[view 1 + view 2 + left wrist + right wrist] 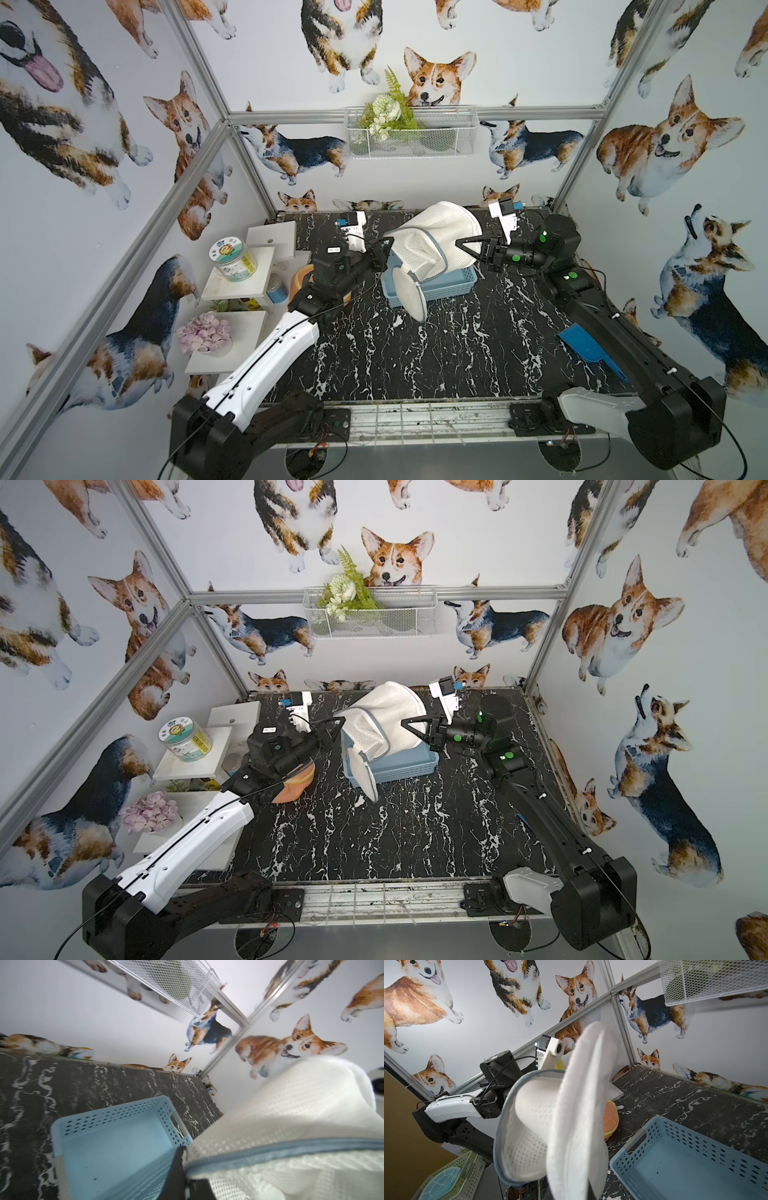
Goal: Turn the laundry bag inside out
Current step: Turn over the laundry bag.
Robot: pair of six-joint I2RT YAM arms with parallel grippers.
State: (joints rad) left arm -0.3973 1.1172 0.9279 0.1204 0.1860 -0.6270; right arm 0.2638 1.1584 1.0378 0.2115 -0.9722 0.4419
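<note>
The white mesh laundry bag (436,235) hangs stretched in the air above the blue basket (453,286), held between both arms. The left gripper (385,248), above the basket's left end, is clamped together on the bag's grey-trimmed rim. The right gripper (460,244), above the basket's right end, is pinched tight on the bag's mesh wall. A round flap (409,293) of the bag droops past the basket's front left corner.

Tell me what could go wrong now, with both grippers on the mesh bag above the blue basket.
The left gripper seems to pinch only the grey rim of the laundry bag, so it may slip under pull. The bag's hanging flap dangles above the blue basket and could snag or drag it if lowered.
</note>
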